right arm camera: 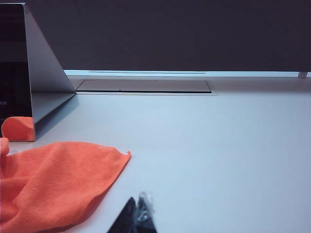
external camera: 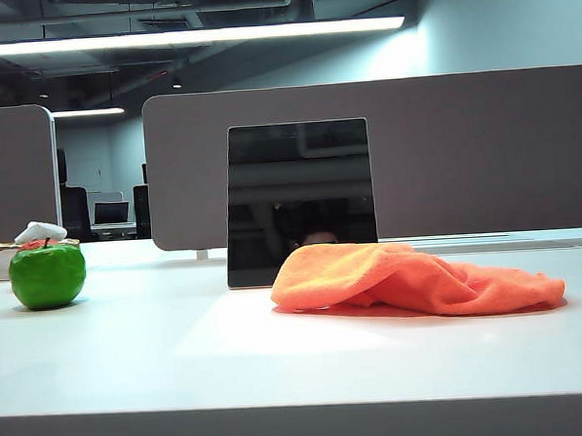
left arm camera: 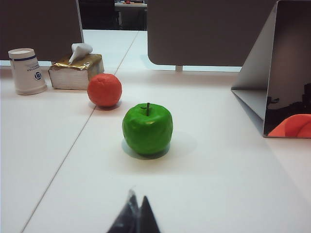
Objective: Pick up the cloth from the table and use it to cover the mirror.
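Note:
The orange cloth point(external camera: 411, 280) lies crumpled on the white table point(external camera: 181, 360), in front of and to the right of the dark upright mirror point(external camera: 300, 198). In the right wrist view the cloth point(right arm camera: 53, 184) lies in raised folds beside my right gripper point(right arm camera: 138, 203), which is shut and empty, a short way from the cloth's edge. The mirror point(right arm camera: 14, 73) shows there edge-on with the cloth reflected in it. My left gripper point(left arm camera: 137, 199) is shut and empty, held back from the green apple point(left arm camera: 147, 128); the mirror point(left arm camera: 289, 73) stands off to one side. Neither gripper shows in the exterior view.
A green apple point(external camera: 47, 275) sits at the table's left, with a tissue box point(left arm camera: 77, 70), an orange ball point(left arm camera: 104, 90) and a paper cup point(left arm camera: 26, 70) behind it. A grey desk partition point(external camera: 463, 150) runs along the back edge.

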Controlling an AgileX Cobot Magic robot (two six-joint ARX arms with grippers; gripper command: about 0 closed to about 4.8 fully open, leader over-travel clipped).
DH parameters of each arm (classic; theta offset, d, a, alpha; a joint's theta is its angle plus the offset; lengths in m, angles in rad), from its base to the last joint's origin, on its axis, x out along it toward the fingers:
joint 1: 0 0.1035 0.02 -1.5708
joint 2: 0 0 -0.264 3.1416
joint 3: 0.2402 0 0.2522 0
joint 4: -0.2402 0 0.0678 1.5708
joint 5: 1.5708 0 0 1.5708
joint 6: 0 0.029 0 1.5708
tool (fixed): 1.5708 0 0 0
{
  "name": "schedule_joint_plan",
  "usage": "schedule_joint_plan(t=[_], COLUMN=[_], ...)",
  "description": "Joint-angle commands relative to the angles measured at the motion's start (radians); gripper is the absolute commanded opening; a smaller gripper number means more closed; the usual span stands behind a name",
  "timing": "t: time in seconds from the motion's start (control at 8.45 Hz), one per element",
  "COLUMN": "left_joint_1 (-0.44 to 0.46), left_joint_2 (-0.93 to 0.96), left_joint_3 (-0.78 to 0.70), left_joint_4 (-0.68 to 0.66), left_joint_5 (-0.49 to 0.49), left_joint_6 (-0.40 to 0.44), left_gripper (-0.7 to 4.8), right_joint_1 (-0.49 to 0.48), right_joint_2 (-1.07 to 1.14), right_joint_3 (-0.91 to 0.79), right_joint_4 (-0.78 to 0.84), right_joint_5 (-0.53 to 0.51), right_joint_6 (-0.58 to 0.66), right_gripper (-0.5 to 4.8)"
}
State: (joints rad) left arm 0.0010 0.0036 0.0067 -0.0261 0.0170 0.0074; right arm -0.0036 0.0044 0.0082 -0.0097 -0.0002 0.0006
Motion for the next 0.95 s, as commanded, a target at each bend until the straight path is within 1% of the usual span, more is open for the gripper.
schedule_joint_plan(t=[0.12,0.59,0.71,0.83,0.95], left_joint_1=[-0.001,-0.001,-0.002,-0.002,-0.002], left_joint_2=[-0.002,-0.002,-0.002,-0.001,0.002], left_joint_3=[0.002,0.002,0.048,0.163,0.2], left_joint_4=[0.005,0.005,0.085,-0.052,-0.073], left_joint_5=[-0.001,-0.001,0.064,0.242,0.298], left_joint_6=[0.003,0.003,-0.056,-0.095,-0.116], left_gripper=[-0.05,-0.05,-0.06,-0.06,-0.06], right_joint_1=[0.0,0.0,0.0,0.0,0.001], right_joint_2=[-0.002,-0.002,-0.002,0.012,0.063], right_joint_3=[-0.001,-0.001,0.127,0.337,0.439], right_joint_4=[0.013,0.014,0.009,-0.215,-0.325], right_joint_5=[-0.001,0.0,0.0,-0.002,-0.002], right_joint_6=[0.003,0.003,-0.09,-0.131,-0.14], right_gripper=[-0.05,-0.05,-0.06,-0.06,-0.06])
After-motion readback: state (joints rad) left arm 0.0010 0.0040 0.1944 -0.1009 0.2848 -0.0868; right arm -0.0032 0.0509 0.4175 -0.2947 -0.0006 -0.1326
